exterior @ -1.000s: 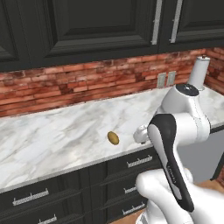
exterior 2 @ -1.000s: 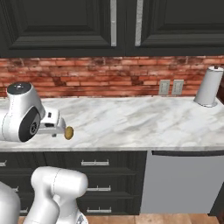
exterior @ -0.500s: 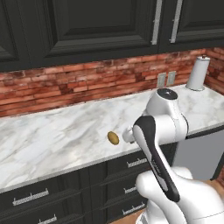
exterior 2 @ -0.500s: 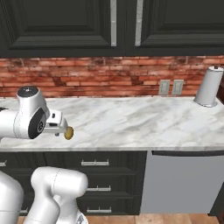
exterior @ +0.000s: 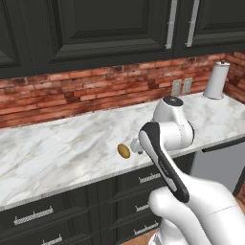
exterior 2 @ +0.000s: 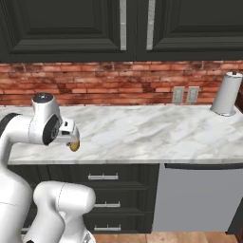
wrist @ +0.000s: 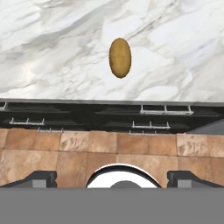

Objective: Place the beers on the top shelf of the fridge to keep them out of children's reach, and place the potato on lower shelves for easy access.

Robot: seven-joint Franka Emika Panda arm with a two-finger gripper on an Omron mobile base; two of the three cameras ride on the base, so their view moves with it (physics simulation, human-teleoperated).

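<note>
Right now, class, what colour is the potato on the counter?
Golden-brown; the potato shows best in the hand view.

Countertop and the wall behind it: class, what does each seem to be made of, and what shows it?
Countertop: looks like polished white marble, going by its grey veining and soft sheen.
Wall: looks like matte red brick, with staggered blocks and pale mortar lines.

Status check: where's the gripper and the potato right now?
Gripper open, empty, above the counter's front edge. Potato lying alone on the marble counter, untouched. Nothing between them.
</note>
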